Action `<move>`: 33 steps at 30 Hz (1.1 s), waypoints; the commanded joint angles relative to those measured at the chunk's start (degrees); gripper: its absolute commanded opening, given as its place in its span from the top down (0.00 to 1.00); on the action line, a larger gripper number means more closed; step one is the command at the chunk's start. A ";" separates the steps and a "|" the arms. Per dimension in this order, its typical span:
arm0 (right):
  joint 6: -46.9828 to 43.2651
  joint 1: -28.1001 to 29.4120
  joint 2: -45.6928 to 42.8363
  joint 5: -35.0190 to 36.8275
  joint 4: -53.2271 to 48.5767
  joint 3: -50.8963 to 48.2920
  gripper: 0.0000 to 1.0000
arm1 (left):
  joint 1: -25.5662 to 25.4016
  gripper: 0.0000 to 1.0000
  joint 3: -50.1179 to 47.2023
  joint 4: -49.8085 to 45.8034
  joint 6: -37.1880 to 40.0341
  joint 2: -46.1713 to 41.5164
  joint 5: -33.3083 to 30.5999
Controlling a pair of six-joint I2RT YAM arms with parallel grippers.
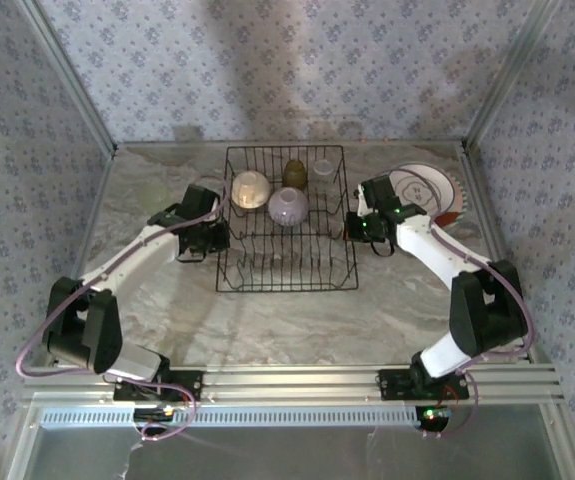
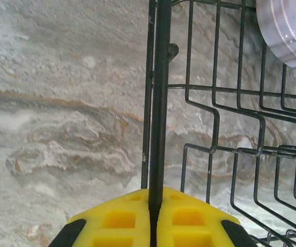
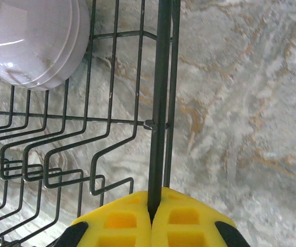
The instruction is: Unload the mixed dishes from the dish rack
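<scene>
the left gripper (image 2: 154, 198) is clenched on the left rim wire of the rack (image 1: 287, 270), and the right gripper (image 3: 153, 201) is clenched on its right rim wire. the rack stands mid-table (image 1: 267, 325), with a lilac bowl (image 1: 288, 206), a cream bowl (image 1: 250, 189) and a cup (image 1: 294, 173) at its far end. a plate (image 1: 429, 190) lies on the table just right of it.

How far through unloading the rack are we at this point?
Done: the plates lie on the table right of the dish rack. In hand: the left gripper and right gripper are each shut on a side rim wire of the rack, not on a dish. Left: the cream bowl, lilac bowl, olive-brown cup and a small pale bowl sit in the rack.
</scene>
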 commanded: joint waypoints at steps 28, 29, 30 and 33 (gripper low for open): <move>-2.71 3.59 -10.82 16.17 -5.94 6.39 0.32 | -6.16 0.23 -0.92 -7.31 -1.47 -20.31 -3.74; -3.73 4.35 -9.00 16.82 -6.44 8.70 0.28 | -6.16 0.19 -0.61 -7.30 -0.97 -21.38 -3.98; -4.38 4.81 -7.28 17.19 -6.82 11.12 0.25 | -6.12 0.15 -0.50 -7.32 -0.60 -22.36 -4.06; -5.94 5.43 -1.02 17.05 -8.24 17.23 0.23 | -5.89 0.06 -0.95 -7.01 0.31 -25.53 -3.44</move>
